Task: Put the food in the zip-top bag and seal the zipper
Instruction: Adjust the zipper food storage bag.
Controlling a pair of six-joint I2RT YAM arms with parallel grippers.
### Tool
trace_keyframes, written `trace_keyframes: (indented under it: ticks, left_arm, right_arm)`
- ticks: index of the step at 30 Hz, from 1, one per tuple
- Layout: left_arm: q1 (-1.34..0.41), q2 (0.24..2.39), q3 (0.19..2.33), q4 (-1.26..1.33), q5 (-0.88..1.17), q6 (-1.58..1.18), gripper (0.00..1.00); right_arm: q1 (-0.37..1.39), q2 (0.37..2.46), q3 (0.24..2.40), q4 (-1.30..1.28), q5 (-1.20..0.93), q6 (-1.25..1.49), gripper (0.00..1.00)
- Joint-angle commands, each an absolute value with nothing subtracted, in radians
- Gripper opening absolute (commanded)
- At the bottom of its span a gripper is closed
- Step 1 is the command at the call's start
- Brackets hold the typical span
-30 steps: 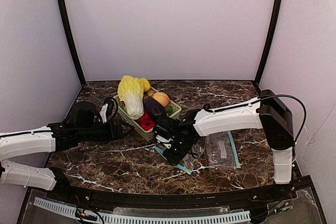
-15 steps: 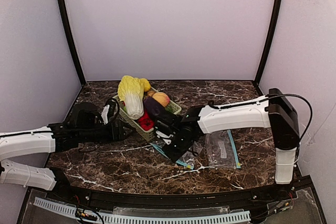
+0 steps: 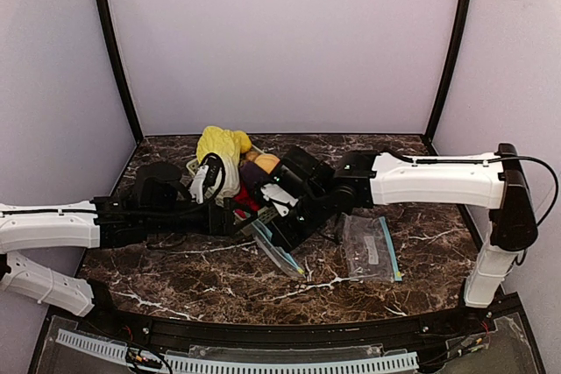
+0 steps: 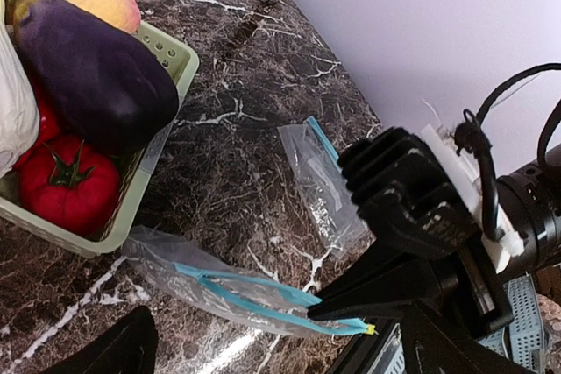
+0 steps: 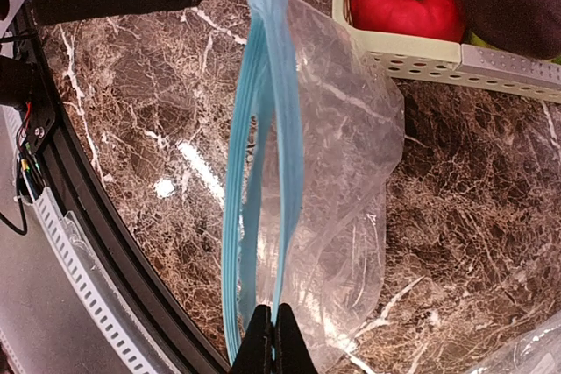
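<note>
The clear zip-top bag [image 5: 337, 172] with a blue zipper hangs from my right gripper [image 5: 272, 339], which is shut on one end of the zipper; the two blue strips stand apart along the middle. In the top view the bag [image 3: 282, 256] hangs just above the marble, in front of the basket. My left gripper [image 3: 238, 216] is open, level with the bag's other end, with nothing between its fingers. A dark purple eggplant [image 4: 88, 67] and an orange-yellow peach [image 4: 101, 2] lie in the green basket [image 4: 175, 54].
The basket also holds a red tomato [image 4: 66, 181] and a pale cabbage [image 3: 219, 151]. A second flat zip-top bag [image 3: 368, 247] lies on the marble to the right. The table's front rail [image 5: 96, 243] runs a short way in front of the hanging bag.
The right gripper shut on the bag and lifted it off the table, moving left toward the basket. The left arm reached right toward the bag and its jaws opened wider.
</note>
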State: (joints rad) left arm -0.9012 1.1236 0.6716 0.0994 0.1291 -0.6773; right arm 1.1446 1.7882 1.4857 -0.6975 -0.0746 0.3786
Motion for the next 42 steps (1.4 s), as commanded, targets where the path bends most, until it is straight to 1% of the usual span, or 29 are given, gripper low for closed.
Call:
trace_keyframes:
  ticks: [1, 4, 12, 16, 22, 30, 32, 36, 38, 39, 42]
  left_arm:
    - [-0.917, 1.16, 0.732, 0.093, 0.062, -0.635, 0.98]
    - [-0.918, 1.196, 0.759, 0.033, 0.032, -0.599, 0.99]
    - [-0.919, 1.214, 0.756, 0.01, 0.058, -0.522, 0.99]
    - [-0.918, 1.21, 0.757, -0.039, 0.026, -0.497, 0.96]
    - [-0.919, 1.216, 0.772, -0.077, 0.027, -0.438, 0.8]
    - [-0.919, 1.204, 0.791, -0.111, 0.082, -0.322, 0.69]
    - [-0.918, 1.206, 0.805, -0.138, 0.084, -0.285, 0.66]
    - [-0.918, 1.212, 0.829, -0.188, 0.101, -0.221, 0.61]
    - [-0.918, 1.213, 0.833, -0.195, 0.12, -0.197, 0.56]
    - [-0.919, 1.214, 0.834, -0.197, 0.126, -0.183, 0.53]
    - [-0.918, 1.219, 0.838, -0.2, 0.149, -0.153, 0.48]
  right_arm:
    - [1.141, 1.759, 1.483, -0.666, -0.098, 0.396, 0.0]
    - [1.141, 1.736, 1.471, -0.656, -0.1, 0.395, 0.0]
    - [1.141, 1.704, 1.453, -0.63, -0.146, 0.386, 0.0]
    - [1.142, 1.694, 1.446, -0.621, -0.176, 0.371, 0.0]
    - [1.142, 1.682, 1.436, -0.618, -0.197, 0.355, 0.0]
    - [1.142, 1.681, 1.428, -0.625, -0.282, 0.299, 0.0]
    - [1.141, 1.684, 1.432, -0.639, -0.308, 0.279, 0.0]
    - [1.141, 1.693, 1.439, -0.662, -0.339, 0.258, 0.0]
    - [1.142, 1.699, 1.439, -0.667, -0.35, 0.254, 0.0]
    - [1.141, 1.702, 1.44, -0.668, -0.356, 0.252, 0.0]
    - [1.142, 1.709, 1.443, -0.671, -0.363, 0.249, 0.0]
